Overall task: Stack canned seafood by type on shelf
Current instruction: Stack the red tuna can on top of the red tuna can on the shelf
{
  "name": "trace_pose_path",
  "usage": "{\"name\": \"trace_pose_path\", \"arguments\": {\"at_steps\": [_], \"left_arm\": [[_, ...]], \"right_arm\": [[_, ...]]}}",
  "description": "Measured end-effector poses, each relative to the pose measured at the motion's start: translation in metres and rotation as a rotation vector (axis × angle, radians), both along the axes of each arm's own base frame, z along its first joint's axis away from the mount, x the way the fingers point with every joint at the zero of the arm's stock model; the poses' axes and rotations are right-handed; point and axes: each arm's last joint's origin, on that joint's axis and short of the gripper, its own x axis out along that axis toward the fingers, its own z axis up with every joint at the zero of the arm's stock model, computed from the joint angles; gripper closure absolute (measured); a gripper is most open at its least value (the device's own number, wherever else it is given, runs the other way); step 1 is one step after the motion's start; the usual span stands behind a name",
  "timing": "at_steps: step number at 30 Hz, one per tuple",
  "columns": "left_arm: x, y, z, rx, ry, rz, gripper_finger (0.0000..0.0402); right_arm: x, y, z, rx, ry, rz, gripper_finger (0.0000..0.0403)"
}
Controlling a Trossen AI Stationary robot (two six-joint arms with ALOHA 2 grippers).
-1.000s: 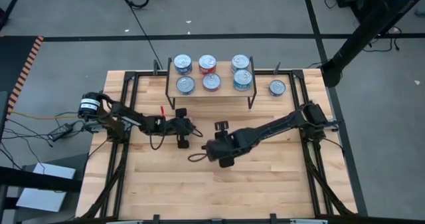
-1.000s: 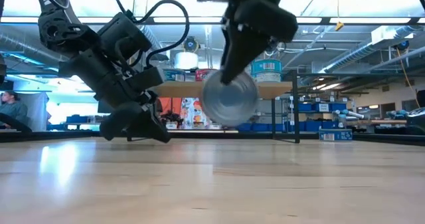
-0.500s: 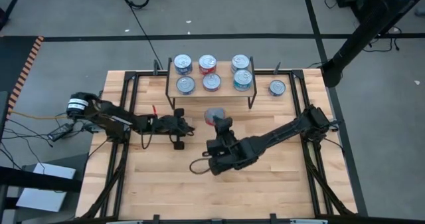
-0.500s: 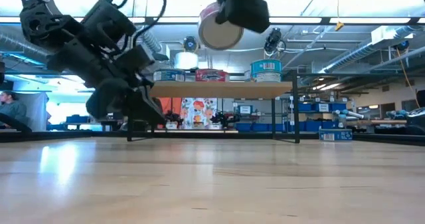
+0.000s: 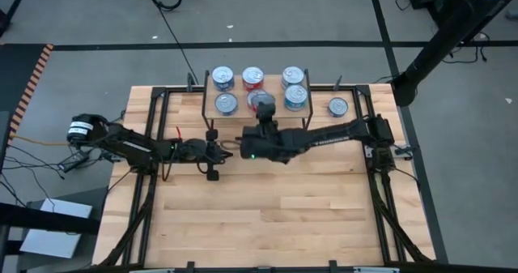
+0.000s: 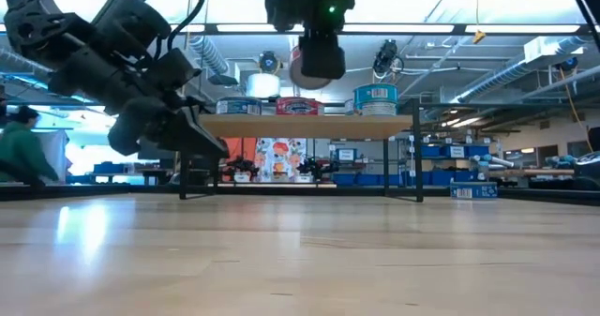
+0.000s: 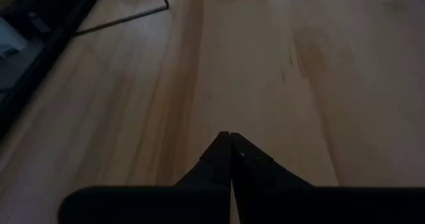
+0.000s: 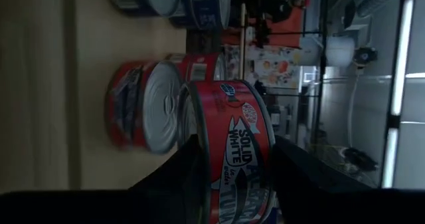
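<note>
My right gripper is shut on a red tin and hovers over the near middle of the shelf. The shelf's wood plank carries two blue tins on the left, red tins in the middle and a teal tin and a blue one on the right. The near red tin stands just under the held one. Another tin stands on the table right of the shelf. My left gripper is shut and empty, above bare table in front of the shelf. My right gripper pinches the red tin between its two fingers, which lie on either side of the labelled wall, seemingly one on each flat end. It comes level from the table's near side. The tin is lifted clear, upright, just above the shelf's tins.
The shelf stands on thin black legs at the table's far edge. Black frame rails run along both sides of the table. The left arm hangs close beside the right arm. The near half of the wooden table is bare.
My right gripper has risen from low over the middle of the table and moved toward the far edge, over the shelf, carrying the red tin. The tin has turned from standing on edge to upright. My left arm has drawn back toward the table's left.
</note>
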Motion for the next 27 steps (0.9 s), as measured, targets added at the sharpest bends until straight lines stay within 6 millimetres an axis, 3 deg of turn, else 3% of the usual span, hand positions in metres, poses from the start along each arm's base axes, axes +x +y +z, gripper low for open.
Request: {"name": "trace_pose_path", "arguments": {"at_steps": [11,27], "left_arm": [[0.000,0.001,0.000,0.014,-0.001,0.015,0.0396],[0.000,0.001,0.000,0.013,-0.001,0.015,0.0396]], "right_arm": [[0.014,-0.051,0.011,0.030,-0.008,0.026,0.0255],[0.013,-0.075,0.009,0.098,-0.004,0.055,0.0245]]}}
